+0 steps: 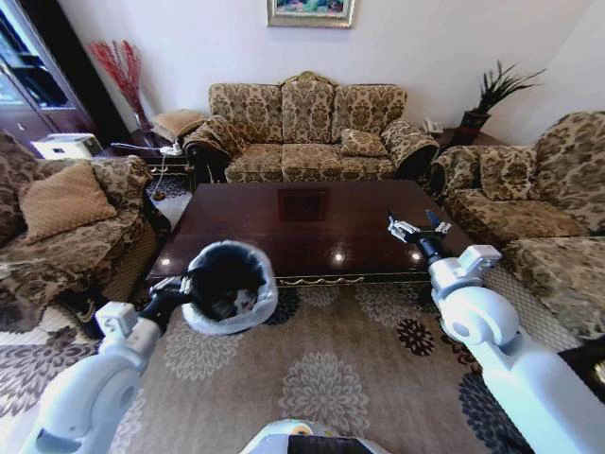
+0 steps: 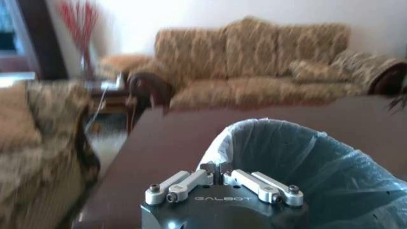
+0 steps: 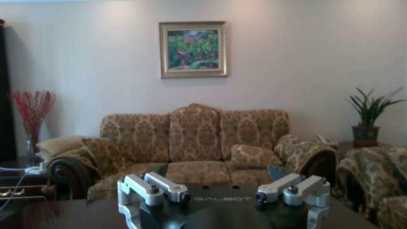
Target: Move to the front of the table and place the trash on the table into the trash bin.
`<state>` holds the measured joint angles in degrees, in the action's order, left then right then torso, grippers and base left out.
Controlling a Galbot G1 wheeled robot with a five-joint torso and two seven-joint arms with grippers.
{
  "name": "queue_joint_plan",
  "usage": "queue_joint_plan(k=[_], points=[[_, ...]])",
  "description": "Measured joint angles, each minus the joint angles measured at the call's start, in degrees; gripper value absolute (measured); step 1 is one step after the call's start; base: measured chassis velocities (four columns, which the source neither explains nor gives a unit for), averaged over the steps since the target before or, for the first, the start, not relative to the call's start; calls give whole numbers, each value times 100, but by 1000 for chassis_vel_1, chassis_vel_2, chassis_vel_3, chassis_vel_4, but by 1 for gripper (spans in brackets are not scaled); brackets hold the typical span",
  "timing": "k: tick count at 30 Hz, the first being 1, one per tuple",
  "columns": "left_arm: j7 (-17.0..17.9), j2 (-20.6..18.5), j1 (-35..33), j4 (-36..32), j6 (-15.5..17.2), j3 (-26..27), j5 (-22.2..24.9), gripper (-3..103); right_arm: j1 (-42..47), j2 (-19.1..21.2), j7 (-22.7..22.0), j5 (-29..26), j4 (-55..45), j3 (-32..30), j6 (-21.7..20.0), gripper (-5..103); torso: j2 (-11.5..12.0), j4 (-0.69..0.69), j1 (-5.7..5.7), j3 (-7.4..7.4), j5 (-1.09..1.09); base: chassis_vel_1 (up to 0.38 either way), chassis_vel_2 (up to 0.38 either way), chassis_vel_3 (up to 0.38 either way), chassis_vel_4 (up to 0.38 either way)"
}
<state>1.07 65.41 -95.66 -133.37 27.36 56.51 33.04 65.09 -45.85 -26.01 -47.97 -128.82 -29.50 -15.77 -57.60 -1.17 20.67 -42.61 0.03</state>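
Observation:
The black trash bin, lined with a whitish bag, hangs just off the table's front left corner, above the rug. My left gripper is shut on its near rim. The left wrist view shows those fingers pinched on the bag's edge, the bin opening beyond them. White and dark trash lies in the bin's bottom. My right gripper hovers open over the table's front right part. In the right wrist view its fingers are spread wide over the glossy dark table, holding nothing.
Patterned sofas ring the table: one behind, one on the left, one on the right. A floral rug covers the floor in front. A potted plant stands at the back right.

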Motion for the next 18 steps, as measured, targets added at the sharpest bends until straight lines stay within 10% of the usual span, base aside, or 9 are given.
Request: queue_joint_plan(k=[18], points=[[451,498,1278,4708,-1510,-566,214,2,33,-233,-15,160,216,206,90,100,0,-1,1,-1,-4,0,0,0,0]])
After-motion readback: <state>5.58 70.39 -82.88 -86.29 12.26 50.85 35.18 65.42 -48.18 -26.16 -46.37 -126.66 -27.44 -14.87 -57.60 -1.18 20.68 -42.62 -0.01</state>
